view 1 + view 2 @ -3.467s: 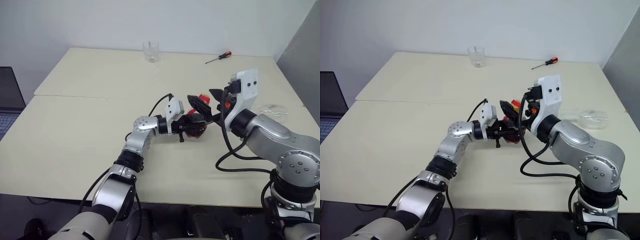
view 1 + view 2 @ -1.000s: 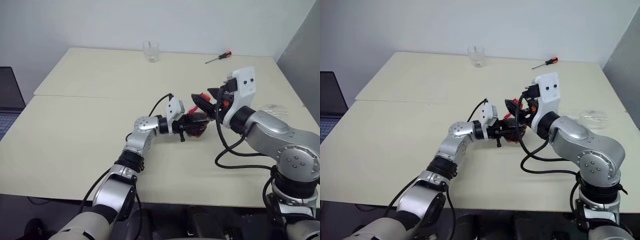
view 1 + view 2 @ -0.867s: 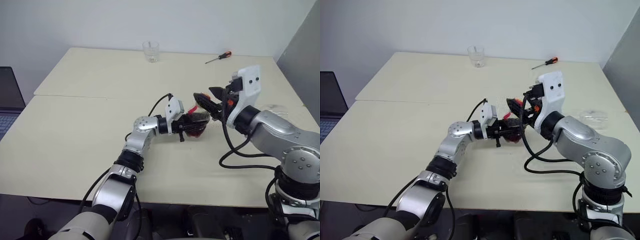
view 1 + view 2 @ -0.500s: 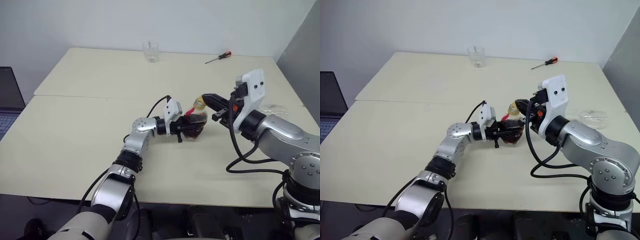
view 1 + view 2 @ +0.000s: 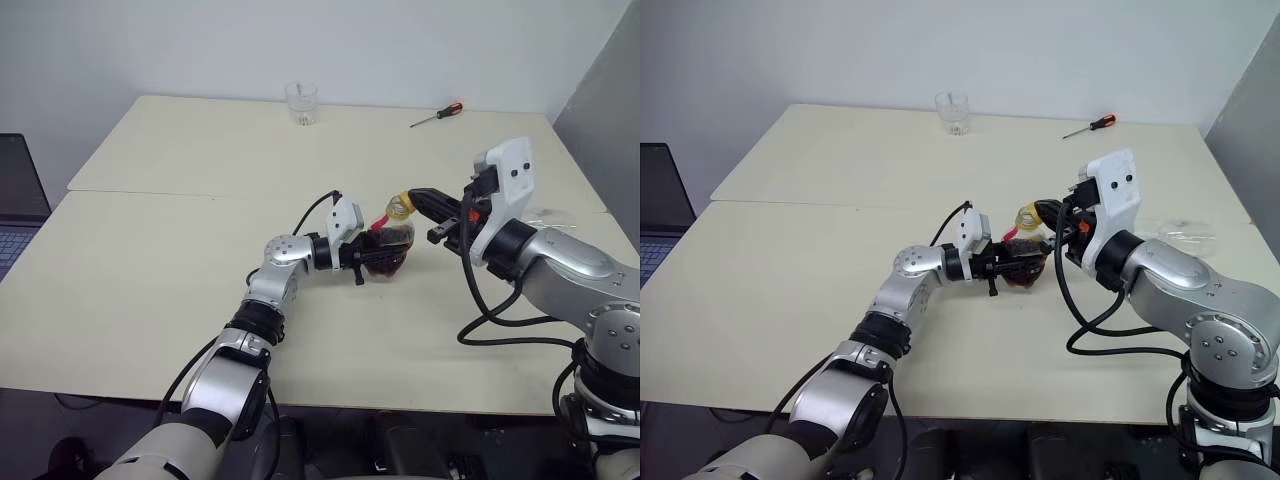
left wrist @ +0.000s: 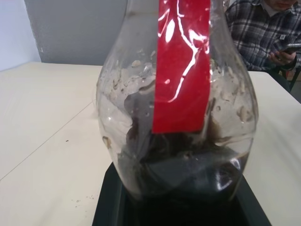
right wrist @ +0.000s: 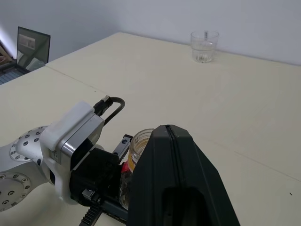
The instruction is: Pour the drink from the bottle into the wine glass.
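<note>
The bottle [image 5: 388,250] is held above the table near its middle, round-bodied, with a red label strip [image 6: 182,66] down its side. My left gripper [image 5: 383,263] is shut on its lower body. The dark drink [image 6: 188,174] fills only the bottom. The bottle's yellowish mouth [image 7: 141,143] stands open with no cap on it. My right gripper [image 5: 414,197] is shut, level with the mouth and just to its right; I see nothing between its fingers [image 7: 175,188]. A low clear glassy object [image 5: 1188,238] lies past my right arm; I cannot tell whether it is the wine glass.
A short clear tumbler [image 5: 301,102] stands at the table's far edge. An orange-handled screwdriver [image 5: 437,115] lies at the far right. A laptop [image 5: 18,205] sits off the table's left side. A person in a plaid shirt [image 6: 263,33] sits beyond the table.
My right gripper was open around the bottle's red cap; it has shut and drawn back to the right. The cap is gone and the mouth shows open. The left arm kept still.
</note>
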`<act>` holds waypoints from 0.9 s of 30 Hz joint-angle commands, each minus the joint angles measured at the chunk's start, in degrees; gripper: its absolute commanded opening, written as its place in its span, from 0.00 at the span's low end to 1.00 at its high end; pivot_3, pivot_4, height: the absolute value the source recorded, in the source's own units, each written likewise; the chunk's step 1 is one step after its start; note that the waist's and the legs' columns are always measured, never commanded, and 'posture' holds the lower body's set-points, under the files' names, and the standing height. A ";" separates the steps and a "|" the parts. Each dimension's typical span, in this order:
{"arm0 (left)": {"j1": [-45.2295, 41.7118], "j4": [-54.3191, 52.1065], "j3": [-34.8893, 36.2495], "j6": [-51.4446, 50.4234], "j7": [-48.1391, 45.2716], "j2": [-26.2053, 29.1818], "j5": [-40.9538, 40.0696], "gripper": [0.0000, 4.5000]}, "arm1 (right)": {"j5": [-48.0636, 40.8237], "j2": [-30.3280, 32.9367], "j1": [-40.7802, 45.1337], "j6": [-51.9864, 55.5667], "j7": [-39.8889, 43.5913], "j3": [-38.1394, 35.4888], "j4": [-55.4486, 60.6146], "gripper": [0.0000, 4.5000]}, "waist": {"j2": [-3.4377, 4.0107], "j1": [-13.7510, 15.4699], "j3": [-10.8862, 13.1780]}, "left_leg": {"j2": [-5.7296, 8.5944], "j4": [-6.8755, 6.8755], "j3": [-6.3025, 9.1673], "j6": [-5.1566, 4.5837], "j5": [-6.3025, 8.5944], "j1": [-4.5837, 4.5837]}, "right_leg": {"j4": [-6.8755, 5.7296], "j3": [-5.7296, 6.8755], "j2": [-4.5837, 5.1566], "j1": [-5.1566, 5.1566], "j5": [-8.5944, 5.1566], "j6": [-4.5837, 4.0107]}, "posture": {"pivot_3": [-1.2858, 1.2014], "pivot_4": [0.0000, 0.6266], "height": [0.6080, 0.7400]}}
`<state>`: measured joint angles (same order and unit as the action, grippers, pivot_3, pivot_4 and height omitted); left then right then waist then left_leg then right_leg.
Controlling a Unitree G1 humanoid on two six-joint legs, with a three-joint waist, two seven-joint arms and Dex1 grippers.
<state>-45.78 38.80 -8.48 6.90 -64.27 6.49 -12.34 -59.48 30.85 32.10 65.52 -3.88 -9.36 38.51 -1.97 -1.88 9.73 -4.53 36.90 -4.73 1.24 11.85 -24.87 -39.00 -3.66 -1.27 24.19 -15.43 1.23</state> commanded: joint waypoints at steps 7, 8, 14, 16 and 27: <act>-2.46 -1.07 1.24 2.11 0.26 -0.35 -0.50 0.17 | 0.44 0.62 1.11 -0.79 0.95 -0.14 0.44 0.00 | 0.00 0.00 0.00 | 0.00 0.00 0.00 0.00 0.00 0.00 | 0.00 0.00 0.00 0.00 0.00 0.00 | 0.52 0.24 1.00; -2.52 -0.96 1.26 2.20 0.30 -0.35 -0.47 0.17 | 0.40 0.65 1.19 -0.76 0.97 -0.18 0.42 0.00 | 0.00 0.00 0.00 | 0.00 0.00 0.00 0.00 0.00 0.00 | 0.00 -0.01 0.00 0.00 0.00 0.00 | 0.52 0.24 1.00; -2.69 -0.60 1.18 2.51 0.35 -0.27 -0.39 0.17 | -0.37 1.18 1.34 -0.26 0.62 -1.05 0.79 0.00 | 0.00 0.01 0.00 | 0.00 0.00 0.00 0.00 0.00 0.00 | 0.00 -0.01 0.00 0.00 0.00 0.00 | 0.52 0.24 1.00; -2.77 -0.48 1.20 2.53 0.32 -0.25 -0.40 0.17 | -0.71 1.51 1.31 -0.18 0.53 -1.46 0.85 0.00 | 0.00 0.01 0.00 | 0.01 0.00 0.00 0.00 0.00 0.00 | 0.00 -0.01 0.00 0.00 0.00 0.00 | 0.52 0.24 1.00; -3.81 0.88 1.23 3.12 0.57 -0.53 -0.08 0.17 | 0.74 2.59 -0.32 -1.80 1.62 -1.75 0.33 0.00 | 0.00 0.01 0.00 | 0.00 0.00 -0.01 0.00 0.00 0.00 | 0.00 0.00 0.00 0.00 0.00 0.00 | 0.52 0.24 1.00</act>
<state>-47.43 41.08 -8.15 8.18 -64.12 6.48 -12.20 -59.44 32.85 31.88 65.29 -2.76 -9.91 37.93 -1.97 -1.87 9.73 -4.52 36.90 -4.73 1.24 11.85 -24.87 -39.00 -3.66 -1.27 24.19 -15.43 1.23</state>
